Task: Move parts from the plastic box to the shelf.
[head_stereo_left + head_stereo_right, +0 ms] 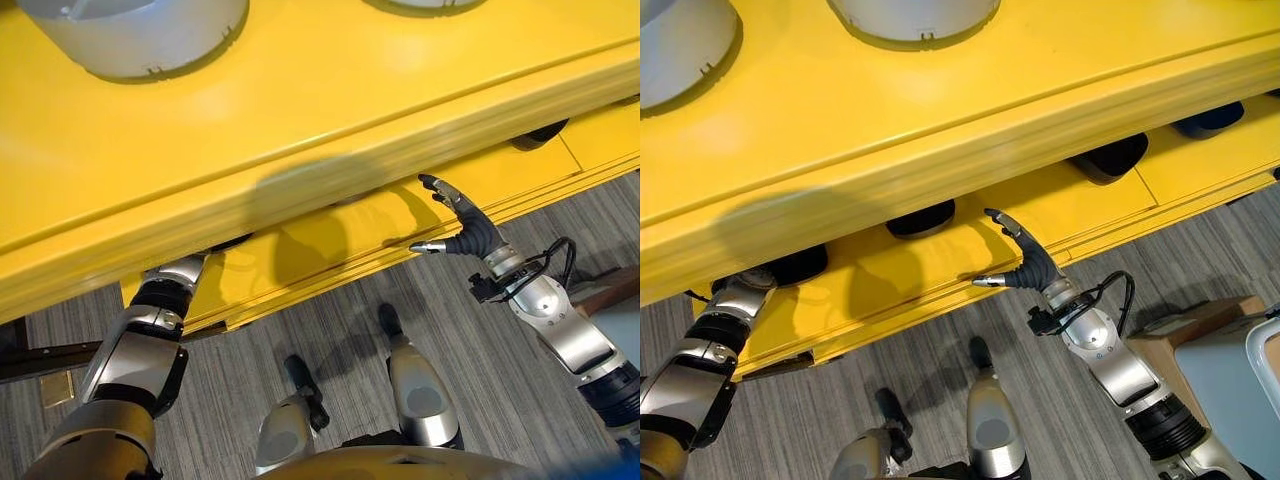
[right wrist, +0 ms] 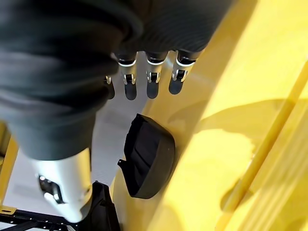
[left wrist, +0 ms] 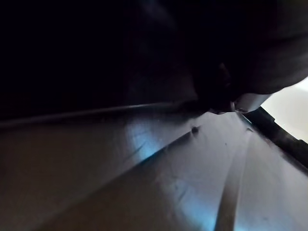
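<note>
Below the yellow shelf (image 1: 940, 120), my right hand (image 1: 1025, 262) hangs open and empty, fingers straight, thumb spread, just over the lower board. Dark parts (image 1: 921, 218) sit on that lower level under the top board; one (image 2: 147, 163) lies just past my fingertips. My left hand is hidden under the shelf, so I cannot tell its state.

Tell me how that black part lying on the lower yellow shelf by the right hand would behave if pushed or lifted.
The black part has ribs moulded into it and holds a domed shape, so it is probably stiff, not floppy. It looks like a hollow shell, so likely light. On the smooth yellow shelf it may slide, and its rounded side could rock. The right hand hovers open beside it.
</note>
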